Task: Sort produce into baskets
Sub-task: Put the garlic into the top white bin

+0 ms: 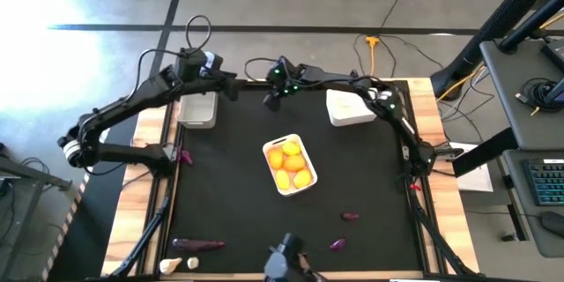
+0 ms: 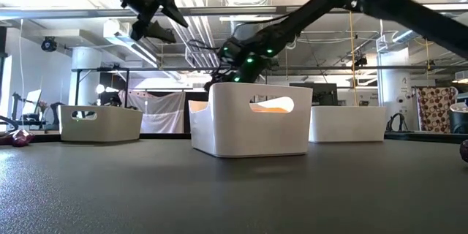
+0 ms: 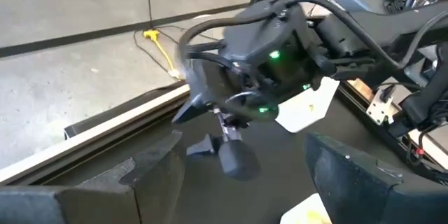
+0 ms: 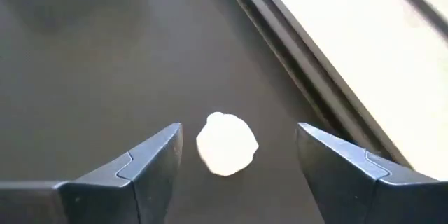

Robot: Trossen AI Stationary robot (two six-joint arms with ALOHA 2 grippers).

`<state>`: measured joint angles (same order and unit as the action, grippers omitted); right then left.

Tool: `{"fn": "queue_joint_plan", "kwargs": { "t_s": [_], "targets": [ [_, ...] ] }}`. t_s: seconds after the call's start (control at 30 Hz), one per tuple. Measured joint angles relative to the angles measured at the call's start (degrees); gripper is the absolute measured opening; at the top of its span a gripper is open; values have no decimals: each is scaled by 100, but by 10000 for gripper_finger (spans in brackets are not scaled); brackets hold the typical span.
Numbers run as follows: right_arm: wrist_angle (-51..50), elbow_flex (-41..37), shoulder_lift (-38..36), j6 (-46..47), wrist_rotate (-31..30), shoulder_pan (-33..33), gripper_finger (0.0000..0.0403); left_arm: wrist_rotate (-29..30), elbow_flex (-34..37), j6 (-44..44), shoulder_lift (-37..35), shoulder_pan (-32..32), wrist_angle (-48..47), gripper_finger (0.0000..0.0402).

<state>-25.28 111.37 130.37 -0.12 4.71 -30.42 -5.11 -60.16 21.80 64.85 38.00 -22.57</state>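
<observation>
right tool (image 4: 234, 164) spread wide over a smooth, lumpy white bulb (image 4: 226, 143) lying on the matte black tabletop (image 1: 370, 176) near its far edge. left tool (image 3: 241, 175) spread, raised beside the grey bin (image 1: 197, 110). round yellow-orange fruits (image 1: 291, 164) fill the centre white bin (image 1: 276, 182).

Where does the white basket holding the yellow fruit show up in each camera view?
High view: fruit basket at table centre.
Low view: centre, nearest.
Left wrist view: probably the pale corner at the bottom edge.
Right wrist view: not in it.
Shared landmark: plain white basket beside it.
</observation>
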Motion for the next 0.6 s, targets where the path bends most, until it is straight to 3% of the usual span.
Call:
{"fn": "queue_joint_plan", "kwargs": {
  "t_s": [0.23,0.6],
  "targets": [
    [-1209,1349,737,-295,-124,103,245,8,0,0,-66,0,-207,270],
    [-1359,1526,916,-296,-132,206,195,19,-2,-30,38,2,-204,270]
  ]
}}
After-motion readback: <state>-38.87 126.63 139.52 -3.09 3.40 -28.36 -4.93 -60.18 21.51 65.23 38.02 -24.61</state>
